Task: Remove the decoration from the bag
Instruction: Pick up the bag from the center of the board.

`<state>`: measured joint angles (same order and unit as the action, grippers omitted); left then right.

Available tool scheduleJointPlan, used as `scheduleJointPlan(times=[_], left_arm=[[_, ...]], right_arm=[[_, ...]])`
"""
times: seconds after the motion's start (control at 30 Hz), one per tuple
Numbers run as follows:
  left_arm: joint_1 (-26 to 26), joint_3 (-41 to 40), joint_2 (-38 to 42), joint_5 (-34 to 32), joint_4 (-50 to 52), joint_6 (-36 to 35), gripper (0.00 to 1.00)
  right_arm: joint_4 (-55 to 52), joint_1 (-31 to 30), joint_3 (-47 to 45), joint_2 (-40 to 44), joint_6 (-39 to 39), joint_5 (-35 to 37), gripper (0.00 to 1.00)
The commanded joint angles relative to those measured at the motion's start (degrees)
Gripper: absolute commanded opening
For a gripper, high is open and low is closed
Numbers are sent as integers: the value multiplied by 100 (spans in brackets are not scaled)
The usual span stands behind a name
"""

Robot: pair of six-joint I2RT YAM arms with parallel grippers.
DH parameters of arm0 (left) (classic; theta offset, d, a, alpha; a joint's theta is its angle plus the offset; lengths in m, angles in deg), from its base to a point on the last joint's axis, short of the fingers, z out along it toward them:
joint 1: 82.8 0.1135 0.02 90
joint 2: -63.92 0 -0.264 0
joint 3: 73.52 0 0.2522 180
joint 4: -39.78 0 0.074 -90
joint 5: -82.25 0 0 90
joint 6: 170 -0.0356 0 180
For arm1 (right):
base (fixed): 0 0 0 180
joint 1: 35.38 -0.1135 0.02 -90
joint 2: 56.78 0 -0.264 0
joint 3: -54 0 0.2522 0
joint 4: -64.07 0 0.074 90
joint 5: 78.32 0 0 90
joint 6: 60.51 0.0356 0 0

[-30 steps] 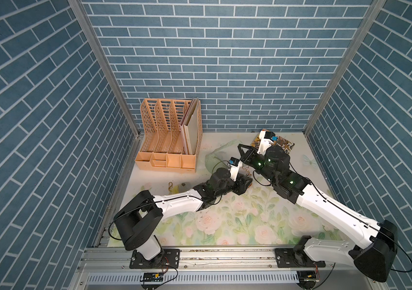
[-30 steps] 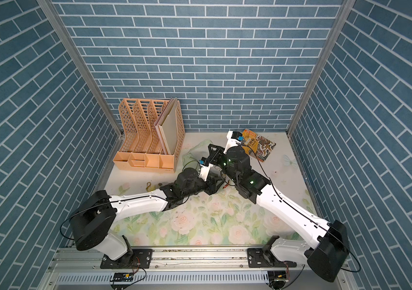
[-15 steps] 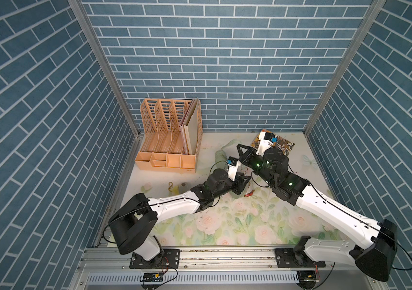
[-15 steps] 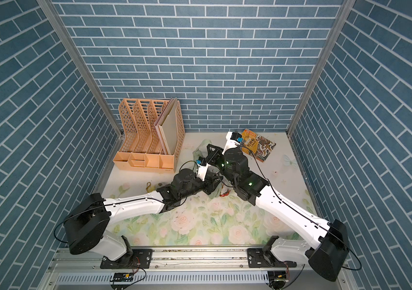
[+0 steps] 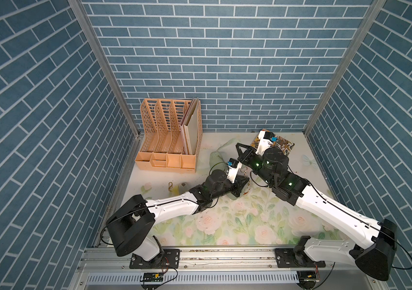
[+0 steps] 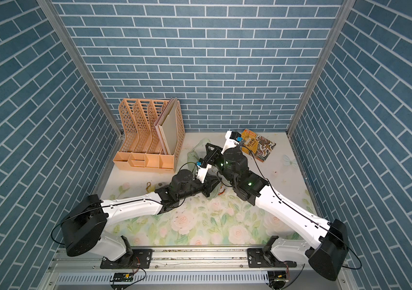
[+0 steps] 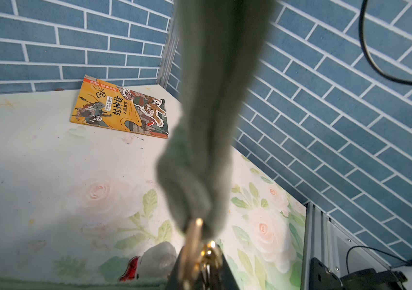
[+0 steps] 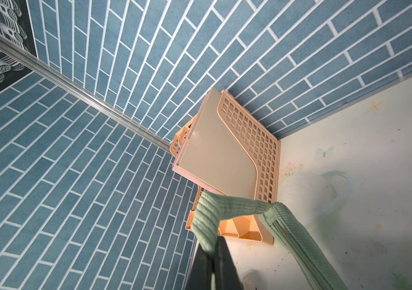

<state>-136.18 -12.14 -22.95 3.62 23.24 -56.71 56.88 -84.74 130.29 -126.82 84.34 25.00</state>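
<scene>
Closer now, left end effector (image 7: 201, 271) hides decoration (image 7: 149, 261) clasp.

I log blue brick-pattern walls (image 5: 212, 62) on three sides, aluminium corner posts (image 5: 104, 67) at 11 and 1 o'clock. Tabletop (image 5: 250, 221) pale, floral print. Peach file organiser (image 5: 167, 140) at 11 o'clock against back wall, boards in one slot. Illustrated book (image 6: 257, 144) flat at 1 o'clock. Metal rail (image 5: 225, 256) at 6 o'clock. Light even.
</scene>
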Motion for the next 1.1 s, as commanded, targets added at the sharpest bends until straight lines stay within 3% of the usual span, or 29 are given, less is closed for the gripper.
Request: scheduleJointPlan(times=[0.0,0.2,0.4,0.6,0.77,0.9,1.07], left_arm=[[-24,-145,214,149,174,-147,11],[151,-106,304,526,211,-301,5],[749,-276,400,1884,24,-319,2],[1213,-269,412,3305,26,-402,1],[1468,-66,458,3750,531,-786,1],[1768,159,501,4035,993,-1136,0],[2002,375,534,4295,1299,-1532,0]], right_arm=[[301,-52,260,-57,79,12,0],[269,-55,224,-98,-163,-132,0],[0,207,127,-114,-715,-846,0],[-331,1102,-30,-226,-860,-2525,24],[-479,1567,-121,-187,-1324,-3489,43],[-431,2002,-443,-13,-1691,-4225,48],[11,2167,-1300,306,-2613,-4789,43]])
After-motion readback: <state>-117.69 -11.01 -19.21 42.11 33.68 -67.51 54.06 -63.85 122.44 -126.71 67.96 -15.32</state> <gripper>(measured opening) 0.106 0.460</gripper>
